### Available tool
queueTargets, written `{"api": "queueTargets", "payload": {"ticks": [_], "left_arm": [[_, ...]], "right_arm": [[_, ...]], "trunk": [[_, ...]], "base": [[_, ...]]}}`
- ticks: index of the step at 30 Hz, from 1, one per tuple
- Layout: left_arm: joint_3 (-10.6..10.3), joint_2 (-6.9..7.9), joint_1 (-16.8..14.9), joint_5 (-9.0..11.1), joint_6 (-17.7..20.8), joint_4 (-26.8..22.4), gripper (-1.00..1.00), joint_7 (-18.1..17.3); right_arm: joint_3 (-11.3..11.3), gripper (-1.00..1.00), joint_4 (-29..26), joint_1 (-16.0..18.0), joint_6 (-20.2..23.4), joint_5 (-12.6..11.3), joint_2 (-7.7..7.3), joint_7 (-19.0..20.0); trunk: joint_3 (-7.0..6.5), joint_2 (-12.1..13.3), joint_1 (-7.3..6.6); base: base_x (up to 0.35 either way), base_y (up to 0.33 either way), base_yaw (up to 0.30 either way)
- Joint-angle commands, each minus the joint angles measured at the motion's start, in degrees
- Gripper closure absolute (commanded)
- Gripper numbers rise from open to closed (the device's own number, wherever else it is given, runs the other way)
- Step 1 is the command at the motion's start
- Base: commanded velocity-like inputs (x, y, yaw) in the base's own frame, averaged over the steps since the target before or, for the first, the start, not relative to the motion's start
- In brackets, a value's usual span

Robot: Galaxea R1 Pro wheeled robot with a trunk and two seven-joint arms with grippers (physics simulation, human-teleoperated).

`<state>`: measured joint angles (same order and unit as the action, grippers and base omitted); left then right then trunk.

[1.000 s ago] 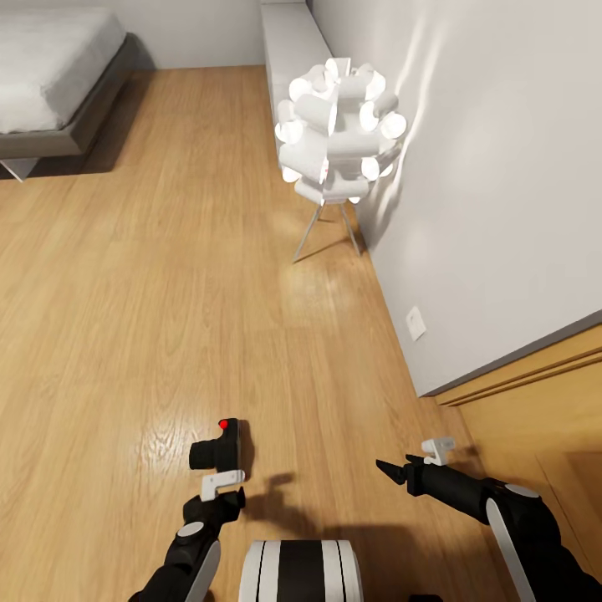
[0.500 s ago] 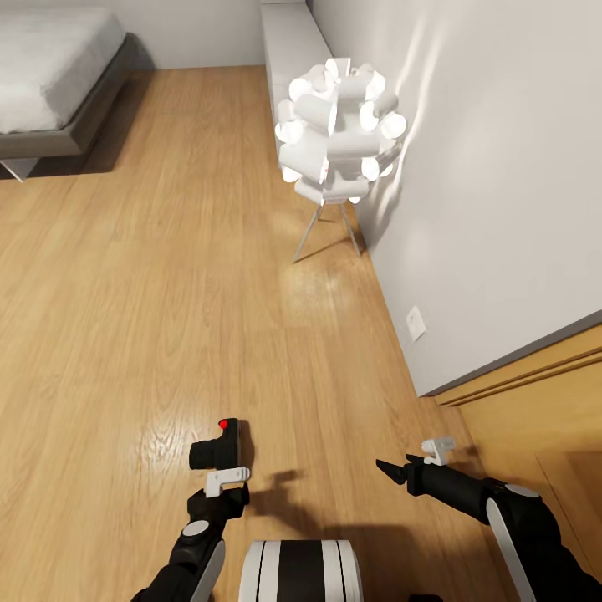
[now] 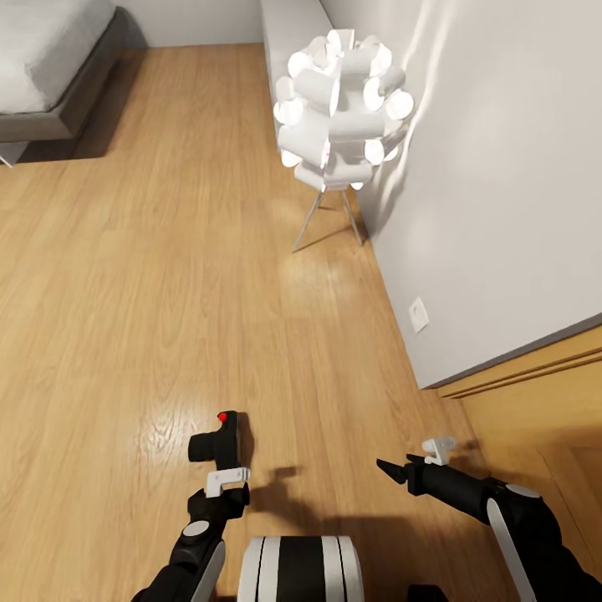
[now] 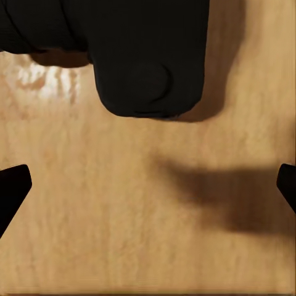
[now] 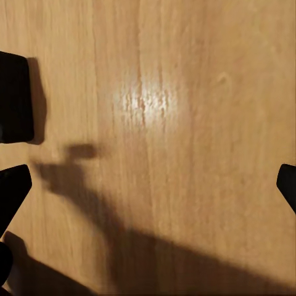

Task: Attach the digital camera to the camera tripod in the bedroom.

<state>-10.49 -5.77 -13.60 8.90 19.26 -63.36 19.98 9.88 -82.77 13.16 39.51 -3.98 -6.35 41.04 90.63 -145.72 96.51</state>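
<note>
Digital camera (image 3: 216,445): small, black, red button on top, lying on wood floor (image 3: 125,318)

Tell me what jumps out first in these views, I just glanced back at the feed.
The glowing white floor lamp stands against the wall at upper right. The digital camera, black with a red button, lies on the wood floor just ahead of the left gripper, whose fingers are spread apart. A grey bed sits in the far left corner.

- Bare light wood plank floor (image 3: 125,318) lies open ahead and to the left.
- A glowing white cluster floor lamp on thin metal legs (image 3: 339,109) stands ahead on the right, close against the light grey wall (image 3: 493,184).
- The small black compact camera (image 3: 219,441) lies on the floor.
</note>
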Motion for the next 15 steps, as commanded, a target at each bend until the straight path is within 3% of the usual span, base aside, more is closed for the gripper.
{"api": "queueTargets", "payload": {"ticks": [1, 15], "left_arm": [[-0.1, 0.03, 0.0, 0.6, 0.2, -0.1, -1.00, 0.5], [-0.1, 0.10, 0.0, 0.5, -0.5, -0.4, -1.00, 0.7]], "right_arm": [[0.1, -1.00, 0.0, 0.0, 0.5, -0.4, 0.00, 0.0], [0.1, -1.00, 0.0, 0.0, 0.5, -0.4, 0.01, 0.0]], "trunk": [[0.26, 0.0, 0.01], [3.14, -0.2, 0.35]], "base": [[0.000, 0.000, 0.000], [0.000, 0.000, 0.000]]}}
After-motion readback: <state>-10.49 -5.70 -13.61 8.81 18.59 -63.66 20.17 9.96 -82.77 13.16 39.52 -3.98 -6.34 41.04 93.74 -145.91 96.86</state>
